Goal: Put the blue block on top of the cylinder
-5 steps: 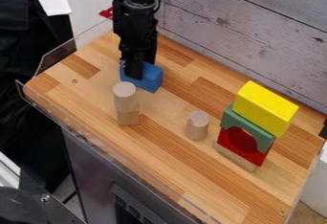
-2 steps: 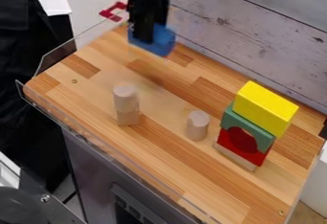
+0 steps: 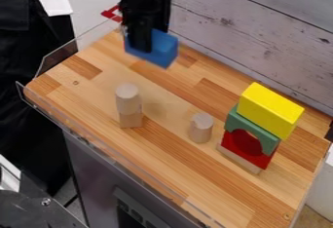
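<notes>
The pincer (image 3: 141, 46), closed to the block's thickness, grips the blue block (image 3: 164, 50) above the tabletop (image 3: 195, 178), on the far side of the two-piece wooden stack (image 3: 129, 100), with the lone cylinder (image 3: 201, 128) standing to the stack's right in view.

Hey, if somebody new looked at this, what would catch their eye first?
Probably the bright yellow block, topping the green arch at the right. Then the blue block, held by the black gripper above the wooden tabletop, toward the upper left.
</notes>
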You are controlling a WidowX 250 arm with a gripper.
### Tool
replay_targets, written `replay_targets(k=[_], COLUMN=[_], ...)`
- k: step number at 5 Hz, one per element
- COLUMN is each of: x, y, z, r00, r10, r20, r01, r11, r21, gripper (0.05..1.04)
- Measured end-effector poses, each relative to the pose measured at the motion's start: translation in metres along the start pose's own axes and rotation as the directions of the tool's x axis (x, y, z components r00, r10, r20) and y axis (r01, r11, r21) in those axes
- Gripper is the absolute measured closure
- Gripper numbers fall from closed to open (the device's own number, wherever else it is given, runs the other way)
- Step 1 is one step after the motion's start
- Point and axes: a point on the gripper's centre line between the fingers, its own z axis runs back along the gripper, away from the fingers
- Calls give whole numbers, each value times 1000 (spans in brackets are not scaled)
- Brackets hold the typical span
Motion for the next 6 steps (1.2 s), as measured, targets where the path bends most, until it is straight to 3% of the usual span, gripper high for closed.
replay_targets(k=[2, 4, 6], x=[11, 13, 10], y=[32, 30, 38], z=[-4, -3, -13], r00=[998, 998, 997], r10=[57, 53, 48], r20=[-33, -47, -61], r01=[-56, -53, -45], r11=[998, 999, 998], r21=[27, 9, 50], gripper=[543, 543, 543])
